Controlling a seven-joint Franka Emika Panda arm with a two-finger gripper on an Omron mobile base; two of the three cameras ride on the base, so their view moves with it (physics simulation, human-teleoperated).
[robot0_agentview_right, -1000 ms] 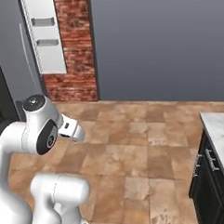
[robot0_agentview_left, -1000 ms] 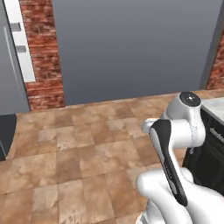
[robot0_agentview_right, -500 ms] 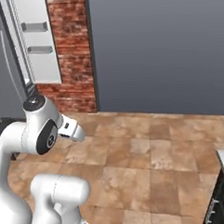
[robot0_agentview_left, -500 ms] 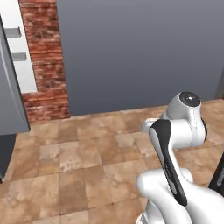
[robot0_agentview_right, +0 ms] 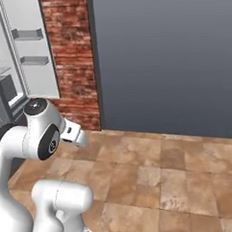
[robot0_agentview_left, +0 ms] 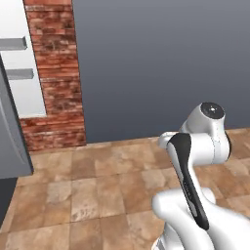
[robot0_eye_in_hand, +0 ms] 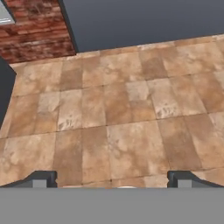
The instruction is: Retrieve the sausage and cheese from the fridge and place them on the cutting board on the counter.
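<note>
Fridge point(robot0_agentview_right: 23, 60) stands at the left edge of the right base view, its door swung open to show a white inner face with two grey door shelves point(robot0_agentview_right: 27, 35), and in the left base view a grey door panel point(robot0_agentview_left: 10, 141) is cut off by the frame. Beside it runs a red brick pillar point(robot0_agentview_right: 71, 57), then a broad dark grey wall point(robot0_agentview_left: 161, 63). Brown stone floor tiles point(robot0_eye_in_hand: 113, 113) spread beneath the folded arm point(robot0_agentview_left: 195, 161). The hand point(robot0_eye_in_hand: 112, 179) hangs over bare floor, its two dark fingertips point(robot0_eye_in_hand: 41, 178) spread wide apart with nothing between them. Sausage and cheese cannot be made out; the fridge interior is mostly hidden past the frame edge.
</note>
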